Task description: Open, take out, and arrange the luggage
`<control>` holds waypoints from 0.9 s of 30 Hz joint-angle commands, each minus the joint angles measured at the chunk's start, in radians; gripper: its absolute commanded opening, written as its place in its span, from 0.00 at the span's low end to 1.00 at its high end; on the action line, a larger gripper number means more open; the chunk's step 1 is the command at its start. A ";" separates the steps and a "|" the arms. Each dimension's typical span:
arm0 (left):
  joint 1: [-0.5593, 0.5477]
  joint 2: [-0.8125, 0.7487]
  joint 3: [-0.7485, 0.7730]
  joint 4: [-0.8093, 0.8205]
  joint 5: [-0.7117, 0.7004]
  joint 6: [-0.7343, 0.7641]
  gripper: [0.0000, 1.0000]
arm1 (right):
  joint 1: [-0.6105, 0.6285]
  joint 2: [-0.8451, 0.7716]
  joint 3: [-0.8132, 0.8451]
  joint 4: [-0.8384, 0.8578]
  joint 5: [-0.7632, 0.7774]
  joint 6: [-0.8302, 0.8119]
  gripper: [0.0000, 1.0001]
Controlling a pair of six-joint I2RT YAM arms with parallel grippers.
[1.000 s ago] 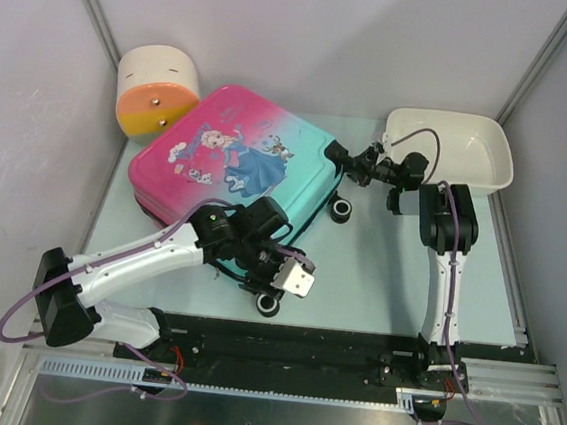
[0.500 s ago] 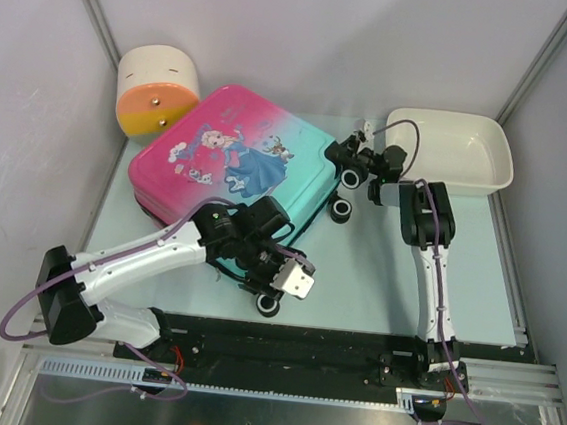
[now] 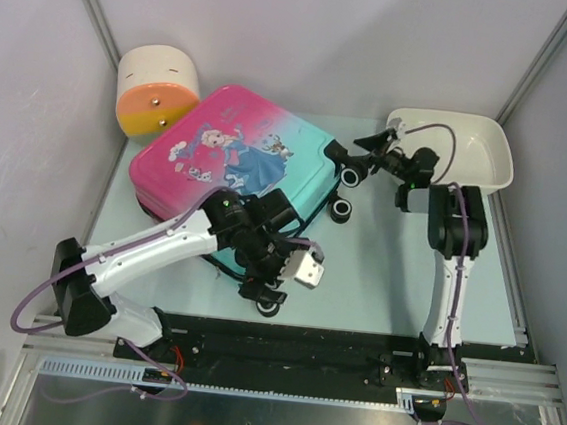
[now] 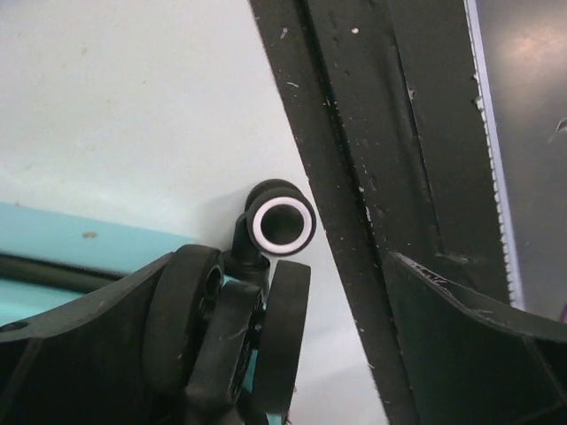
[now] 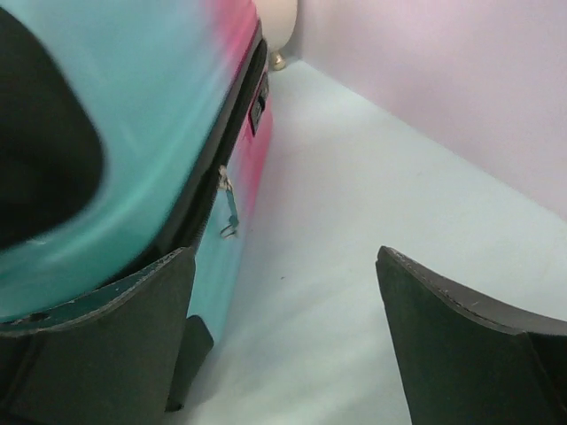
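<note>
- The luggage [image 3: 233, 162] is seen lying closed and flat on the table [image 3: 388, 273], print side up, with the cream-and-orange drawer box [image 3: 157, 90] just beside its far left corner.
- The left hand [image 3: 261, 289] is spread wide at the near wheeled corner and nothing is held. A black caster [image 4: 280, 221] lies ahead of its fingers. If it were closed here, a swivelling wheel might be caught instead of the shell, and the case could be twisted aside.
- The right hand [image 3: 359, 158] is also spread wide and empty, beside the far right corner. The zip pull [image 5: 229, 205] dangles just ahead of it. So thin a tab could be missed or could slip out.
- With no brace applied, the case could be dragged by any tug on the zip toward the white basin [image 3: 488, 172].
</note>
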 commanded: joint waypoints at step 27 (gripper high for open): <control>1.080 -0.494 0.080 0.076 -0.117 -0.980 1.00 | 0.072 -0.780 0.183 -1.840 0.376 -0.905 1.00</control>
